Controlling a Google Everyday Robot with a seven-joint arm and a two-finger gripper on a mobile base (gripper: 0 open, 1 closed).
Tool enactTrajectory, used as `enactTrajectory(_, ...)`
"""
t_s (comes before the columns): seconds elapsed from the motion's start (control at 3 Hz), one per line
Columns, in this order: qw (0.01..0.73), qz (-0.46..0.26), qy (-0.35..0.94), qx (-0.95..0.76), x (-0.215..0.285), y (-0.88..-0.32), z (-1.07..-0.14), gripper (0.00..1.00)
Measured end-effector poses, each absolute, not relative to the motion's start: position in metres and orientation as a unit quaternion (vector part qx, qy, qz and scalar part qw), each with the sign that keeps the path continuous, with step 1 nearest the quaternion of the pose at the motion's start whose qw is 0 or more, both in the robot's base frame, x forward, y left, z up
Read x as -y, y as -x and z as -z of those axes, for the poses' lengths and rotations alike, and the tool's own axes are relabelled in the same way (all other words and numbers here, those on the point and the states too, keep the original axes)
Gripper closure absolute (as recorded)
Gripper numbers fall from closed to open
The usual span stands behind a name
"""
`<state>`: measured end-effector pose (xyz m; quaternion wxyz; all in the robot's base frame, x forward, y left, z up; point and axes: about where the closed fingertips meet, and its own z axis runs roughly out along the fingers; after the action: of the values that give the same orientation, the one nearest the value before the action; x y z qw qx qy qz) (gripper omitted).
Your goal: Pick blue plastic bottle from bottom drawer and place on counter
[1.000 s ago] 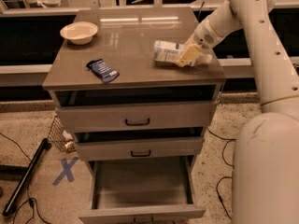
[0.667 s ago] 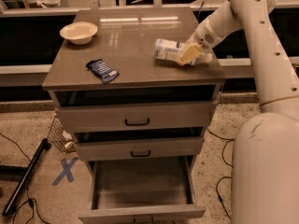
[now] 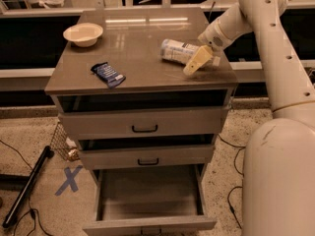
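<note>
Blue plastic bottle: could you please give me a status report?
Claw at blue plastic bottle, right side of counter. Bottle lying sideways on counter. Bottom drawer open. Nothing in the way.

Glossy grey-brown table [image 3: 147, 80] carrying three things.
A cream bowl [image 3: 82, 34] stands near the back left corner. A flat dark blue packet [image 3: 108, 74] lies toward the front left, well apart from the bowl. A small bottle [image 3: 173, 50] with a pale label lies on its side toward the right edge, with the arm's jaws at its right end, low over the table.
</note>
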<state>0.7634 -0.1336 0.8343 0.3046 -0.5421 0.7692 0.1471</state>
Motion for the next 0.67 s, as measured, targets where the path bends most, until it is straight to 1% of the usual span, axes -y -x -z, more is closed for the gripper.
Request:
enactTrajectory(0.33,0.292,-0.155,0.553,-0.765,0.137,-0.756,-0.838,0.0)
enactTrajectory(0.67,0.297,-0.143,0.557,-0.762,0.153,-0.743,-0.87,0.0)
